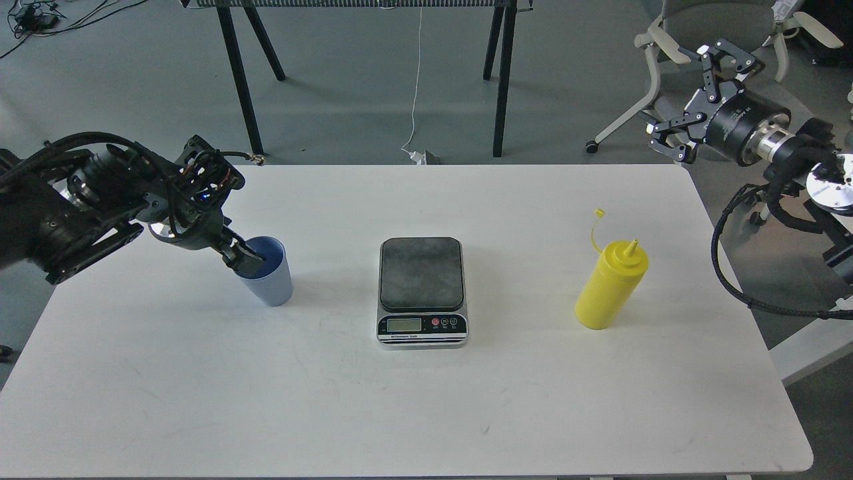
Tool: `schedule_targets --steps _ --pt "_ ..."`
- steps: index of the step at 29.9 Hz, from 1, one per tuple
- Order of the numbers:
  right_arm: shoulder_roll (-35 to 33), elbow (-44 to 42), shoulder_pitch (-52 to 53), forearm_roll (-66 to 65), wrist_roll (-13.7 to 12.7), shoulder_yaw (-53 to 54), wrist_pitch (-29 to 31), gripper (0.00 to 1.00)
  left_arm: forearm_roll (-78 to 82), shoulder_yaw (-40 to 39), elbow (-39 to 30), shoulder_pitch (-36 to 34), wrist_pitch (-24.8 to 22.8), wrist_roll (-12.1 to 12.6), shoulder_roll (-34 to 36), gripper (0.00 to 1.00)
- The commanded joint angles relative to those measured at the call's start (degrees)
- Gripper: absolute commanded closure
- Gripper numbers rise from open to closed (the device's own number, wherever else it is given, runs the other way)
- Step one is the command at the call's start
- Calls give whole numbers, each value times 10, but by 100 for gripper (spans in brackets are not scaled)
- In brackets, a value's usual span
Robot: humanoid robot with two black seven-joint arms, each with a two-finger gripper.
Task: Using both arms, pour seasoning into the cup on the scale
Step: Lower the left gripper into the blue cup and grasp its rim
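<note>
The light blue cup [270,280] stands upright on the white table [426,413], left of the scale [421,291]. My left gripper [244,255] is at the cup's left rim, with a dark finger reaching inside. Its fingers merge into one dark shape, so I cannot tell whether they pinch the rim. The scale's dark plate is bare. The yellow seasoning bottle [610,287] stands upright at the right, its tethered cap [599,214] hanging open. My right gripper [694,100] is open and empty, raised beyond the table's far right corner, well away from the bottle.
An office chair [723,27] stands behind the right gripper. Black table legs [236,73] and a white cable [416,80] are on the floor beyond the far edge. My right arm's cables [733,267] hang off the table's right edge.
</note>
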Motion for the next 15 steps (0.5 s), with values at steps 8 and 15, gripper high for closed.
schedule_targets --steps 8,15 --pt "0 -1 -1 0 0 0 0 1 -1 1 24 3 0 0 -19 19" --pt "0 0 -6 0 0 0 0 1 -1 1 25 9 0 0 -20 25"
